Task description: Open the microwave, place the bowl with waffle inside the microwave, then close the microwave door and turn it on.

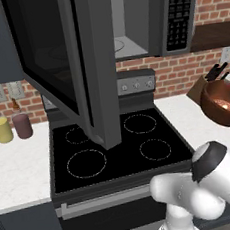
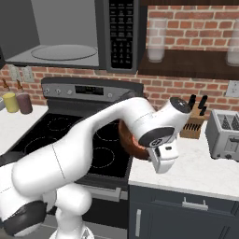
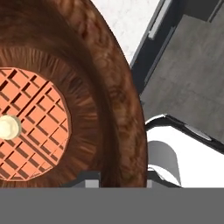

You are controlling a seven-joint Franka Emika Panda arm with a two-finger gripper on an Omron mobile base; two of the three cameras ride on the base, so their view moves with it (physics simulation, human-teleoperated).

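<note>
The microwave (image 1: pixel 149 38) hangs above the stove with its cavity (image 2: pixel 60 42) exposed and its keypad strip (image 2: pixel 121 32) on the right. The microwave door (image 1: pixel 66 67) is swung wide open to the left, reaching out over the burners. The reddish-brown bowl (image 1: pixel 221 103) holds a waffle (image 3: pixel 26 127) with a pale butter pat and tilts above the counter right of the stove. My gripper (image 3: pixel 124 179) is shut on the bowl's rim, which sits between the fingers. In the right base view the arm hides most of the bowl (image 2: pixel 127 139).
The black four-ring stove (image 1: pixel 116 152) lies under the open door. Yellow (image 1: pixel 2 130) and maroon (image 1: pixel 22 125) canisters stand on the left counter. A knife block (image 2: pixel 192 126) and toaster (image 2: pixel 225 134) sit on the right counter (image 2: pixel 196 172); a shelf with jars (image 2: pixel 156 46) is above.
</note>
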